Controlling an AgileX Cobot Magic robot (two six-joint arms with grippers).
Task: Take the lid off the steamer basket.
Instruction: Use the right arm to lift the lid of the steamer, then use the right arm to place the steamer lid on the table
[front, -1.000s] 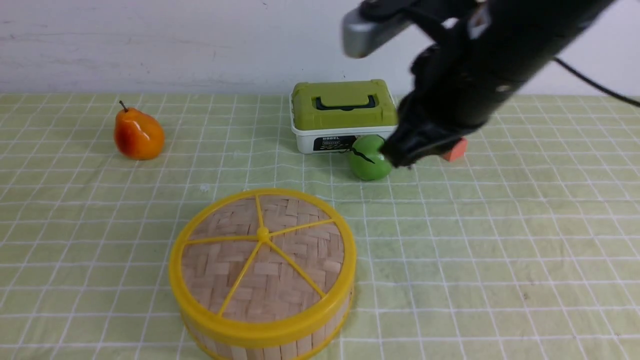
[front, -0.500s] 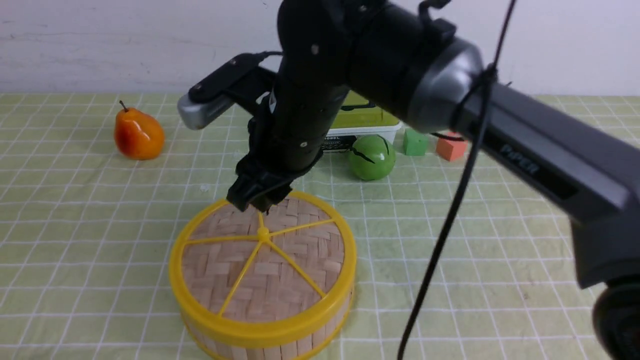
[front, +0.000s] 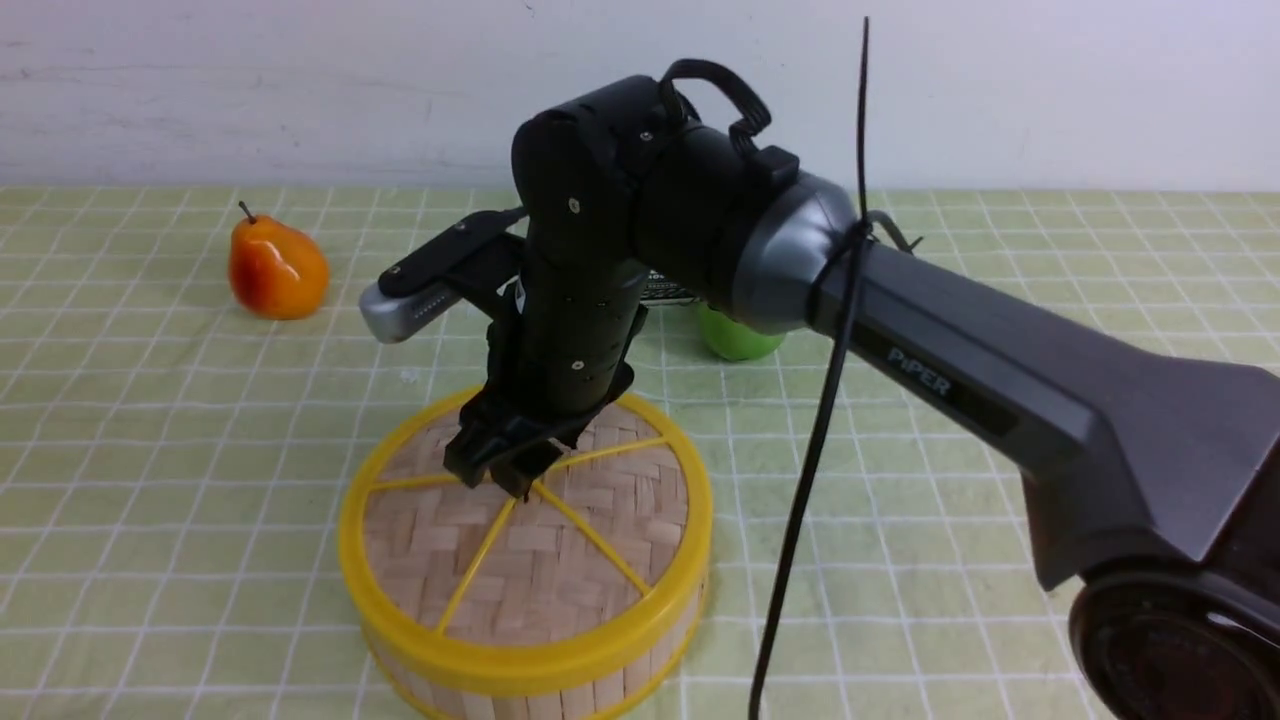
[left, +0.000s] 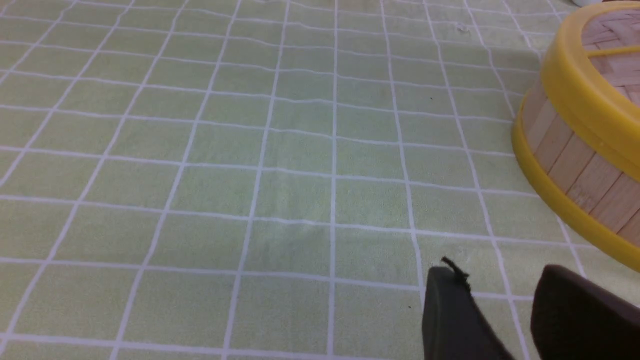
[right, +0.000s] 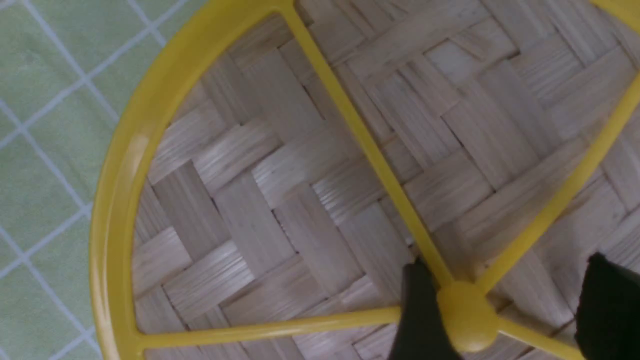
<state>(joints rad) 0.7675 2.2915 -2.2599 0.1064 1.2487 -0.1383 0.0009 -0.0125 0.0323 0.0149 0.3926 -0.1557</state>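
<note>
**Lid seated; right pincer open over knob**

My left pincer (left: 495, 274) sits low over the worktop (left: 225, 175), just beside the steamer basket (left: 575, 165). Its fingers are apart and hold nothing. The lid (front: 540, 560) lies seated on the basket. My right pincer (right: 505, 265) points down with its fingers spread. The centre knob (right: 467, 315) stands between them, unclamped.

The woven yellow-rimmed lid (front: 540, 570) sits flat on the bamboo-slat steamer basket (left: 575, 170).
</note>
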